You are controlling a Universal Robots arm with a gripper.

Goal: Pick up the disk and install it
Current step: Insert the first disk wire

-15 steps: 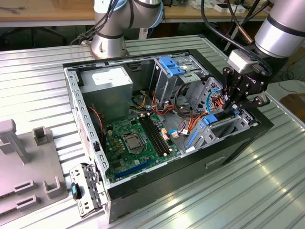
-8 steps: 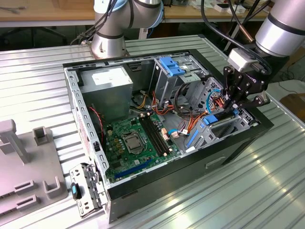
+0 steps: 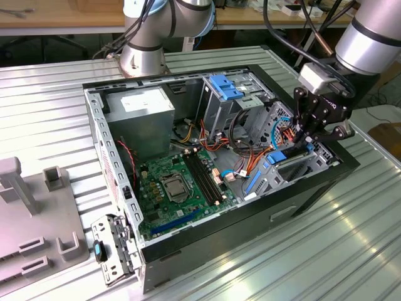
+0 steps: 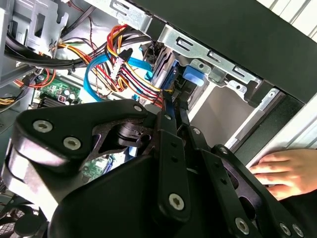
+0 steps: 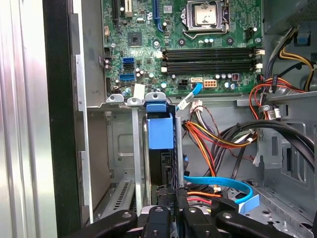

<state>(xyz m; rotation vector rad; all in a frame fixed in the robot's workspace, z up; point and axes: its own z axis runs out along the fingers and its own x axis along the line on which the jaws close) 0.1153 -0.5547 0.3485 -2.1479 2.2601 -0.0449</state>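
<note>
The disk (image 5: 161, 148) stands on edge in the metal drive bay (image 5: 116, 144) at the front corner of the open computer case (image 3: 301, 207); a bright blue carrier tab caps its far end. In the exterior view its blue rail (image 3: 285, 155) shows at the exterior view's right of the case. My gripper (image 5: 176, 210) reaches down into that bay, its black fingers (image 4: 171, 129) pressed together on the disk's near edge. The disk's lower part is hidden by the bay walls and the gripper.
Bundles of orange, red, yellow and blue cables (image 5: 218, 144) crowd the bay's side. The motherboard (image 3: 178, 182) and grey power supply box (image 3: 141, 116) fill the case. A person's hand (image 4: 282, 168) rests outside the case wall. A grey fixture (image 3: 31, 219) sits at the exterior view's left.
</note>
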